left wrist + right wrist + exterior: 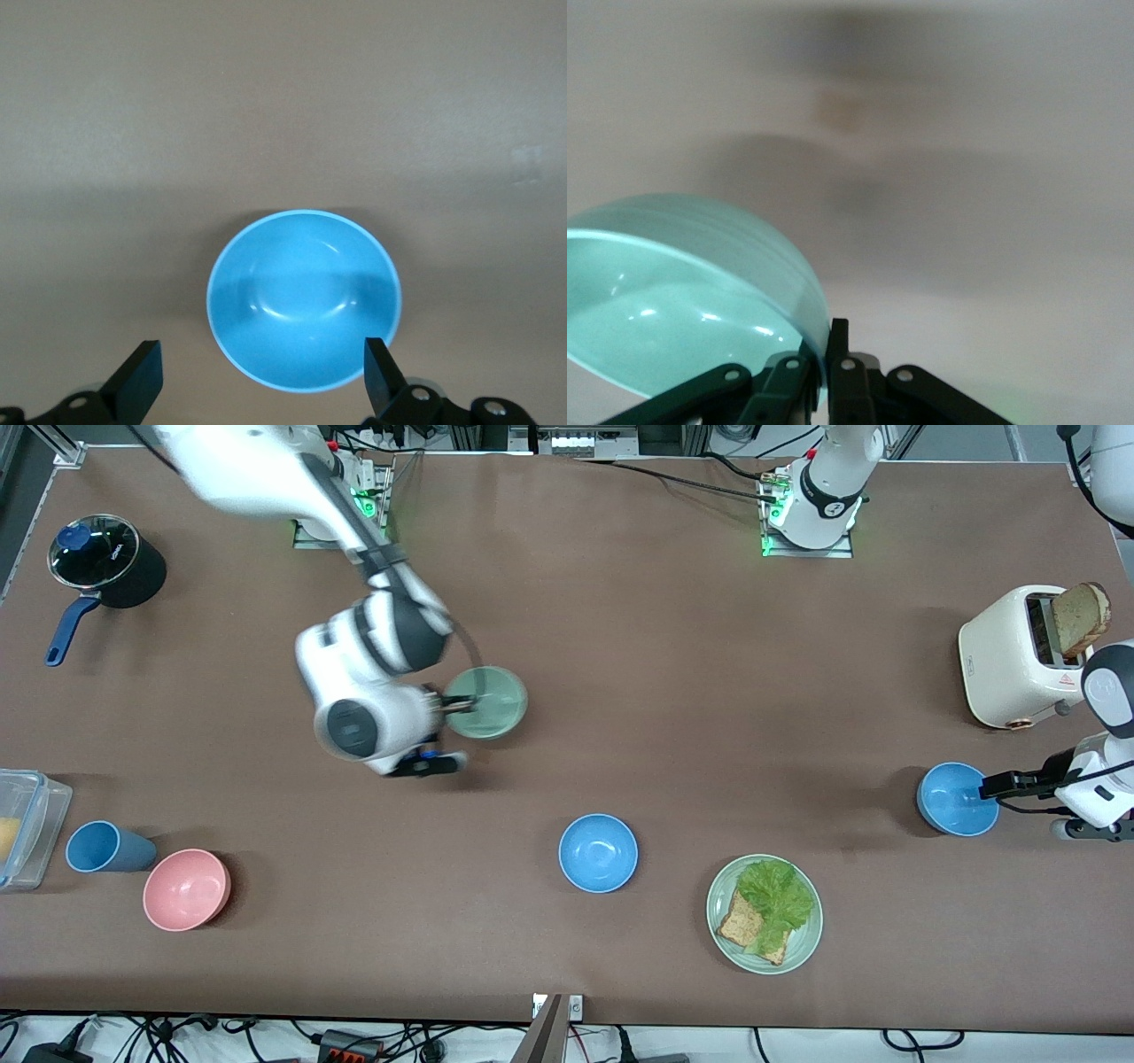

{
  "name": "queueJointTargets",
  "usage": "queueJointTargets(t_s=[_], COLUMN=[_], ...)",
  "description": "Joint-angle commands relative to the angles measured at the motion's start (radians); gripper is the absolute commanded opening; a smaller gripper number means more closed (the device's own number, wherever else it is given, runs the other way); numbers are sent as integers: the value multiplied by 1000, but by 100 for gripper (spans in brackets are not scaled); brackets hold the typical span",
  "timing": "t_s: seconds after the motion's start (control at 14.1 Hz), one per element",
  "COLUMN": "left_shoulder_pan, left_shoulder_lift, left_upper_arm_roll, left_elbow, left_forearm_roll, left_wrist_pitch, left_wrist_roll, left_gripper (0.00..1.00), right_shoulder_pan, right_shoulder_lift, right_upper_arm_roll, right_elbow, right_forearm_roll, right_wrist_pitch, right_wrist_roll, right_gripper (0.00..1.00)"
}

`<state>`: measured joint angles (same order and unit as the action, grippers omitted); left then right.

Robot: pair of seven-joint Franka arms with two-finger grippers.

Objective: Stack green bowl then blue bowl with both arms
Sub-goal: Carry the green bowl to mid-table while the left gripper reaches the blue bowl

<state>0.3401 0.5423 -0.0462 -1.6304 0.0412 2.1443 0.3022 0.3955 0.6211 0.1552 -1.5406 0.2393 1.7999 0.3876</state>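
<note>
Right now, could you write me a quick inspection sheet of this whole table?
Surface: brown table.
Job's things: green bowl lifted by its rim; blue bowl on the table at the left arm's end.
Clutter: second blue bowl, pink bowl, blue cup, plate, toaster, pot.
Hands: right hand shut on the green bowl; left hand open over the blue bowl.
Cables: along the table's edges.
Surroundings: metal framing and equipment beyond the table.

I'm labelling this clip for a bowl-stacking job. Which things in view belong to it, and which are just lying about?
Part of the job:
- green bowl, gripped at its rim by the right gripper
- blue bowl, under the open left gripper

Lying about:
- brighter blue bowl
- pink bowl
- blue cup
- plate of bread and lettuce
- toaster
- pot
- plastic container
</note>
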Motion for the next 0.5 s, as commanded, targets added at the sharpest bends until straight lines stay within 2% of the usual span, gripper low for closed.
queueJointTargets(t_s=[0.0,0.28,0.43], left_shoulder_pan=[14,48,63], left_shoulder_lift=[48,108,128], left_upper_arm_roll=[-9,-11,-11], left_elbow=[23,15,18], left_forearm_roll=[17,16,11], left_wrist_pitch=[20,97,117], left_wrist_roll=[66,112,124], left_gripper=[100,100,100], right_shoulder_pan=[93,163,195], right_shoulder_lift=[55,112,126], right_upper_arm_roll=[-11,-10,-10], right_elbow=[31,30,25], right_forearm_roll=[81,90,126], right_wrist_pitch=[77,148,180], right_wrist_roll=[88,142,142], right_gripper=[0,0,0])
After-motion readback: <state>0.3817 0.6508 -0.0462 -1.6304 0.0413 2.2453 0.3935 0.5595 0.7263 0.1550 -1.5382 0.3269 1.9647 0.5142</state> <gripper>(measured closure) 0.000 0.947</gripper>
